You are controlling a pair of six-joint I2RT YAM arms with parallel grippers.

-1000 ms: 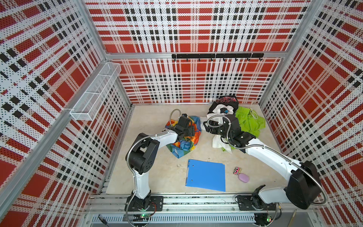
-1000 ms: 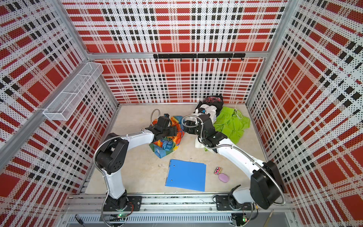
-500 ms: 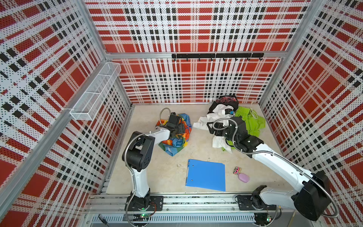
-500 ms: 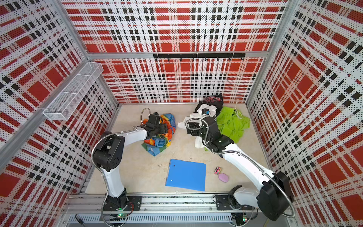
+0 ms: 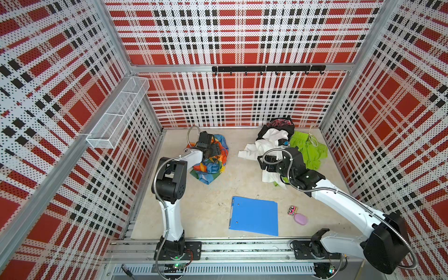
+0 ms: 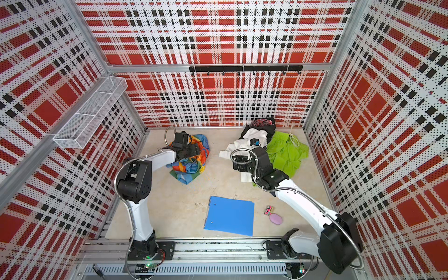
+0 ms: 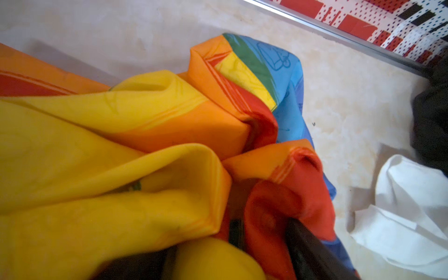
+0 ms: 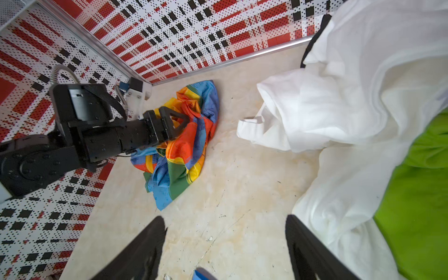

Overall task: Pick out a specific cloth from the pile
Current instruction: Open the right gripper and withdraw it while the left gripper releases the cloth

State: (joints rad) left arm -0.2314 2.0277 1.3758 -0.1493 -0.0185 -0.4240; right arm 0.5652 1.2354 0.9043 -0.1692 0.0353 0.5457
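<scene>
Under cloth (image 7: 145, 116) folds, the left end effector (image 8: 179, 126) hides its grip; right end effector (image 8: 225, 220) stands wide, empty.

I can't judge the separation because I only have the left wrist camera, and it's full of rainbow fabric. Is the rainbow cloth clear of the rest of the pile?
Observer: Yes. In both top views the cloth lies by itself, with bare floor between it and the pile.
Operator: Where is the right gripper?
Observer: The right gripper is open and holds nothing. It sits over bare floor beside the white garment.
Operator: Anything else near the cloth?
Observer: Only the blue folder. It lies flat nearer the arms' bases and does not touch the cloth.
</scene>
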